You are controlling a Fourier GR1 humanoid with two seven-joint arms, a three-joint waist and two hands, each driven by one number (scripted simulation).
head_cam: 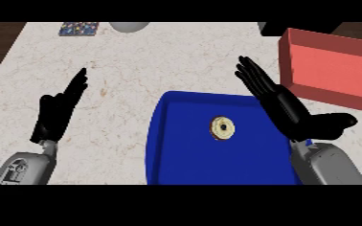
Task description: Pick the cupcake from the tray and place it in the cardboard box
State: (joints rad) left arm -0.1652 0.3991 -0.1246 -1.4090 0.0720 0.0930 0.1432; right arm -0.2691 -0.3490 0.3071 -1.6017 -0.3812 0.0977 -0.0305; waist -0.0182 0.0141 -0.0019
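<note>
We have one view here, from head height, and we look steeply down onto the counter (141, 67). We face away from the body: both forearms enter from the lower edge, left hand (58, 110) at the left, right hand (279, 103) at the right, so nothing is mirrored. We sit close in; the blue tray (176, 163) runs off the bottom, the red box (325, 64) off the right.

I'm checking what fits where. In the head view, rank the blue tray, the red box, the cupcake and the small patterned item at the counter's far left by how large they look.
1. Blue tray, largest.
2. Red box, though cut off by the view's edge.
3. Patterned item.
4. Cupcake.
The last two look close in size, and the patterned item sits farther away, so their order is unsure.
</note>
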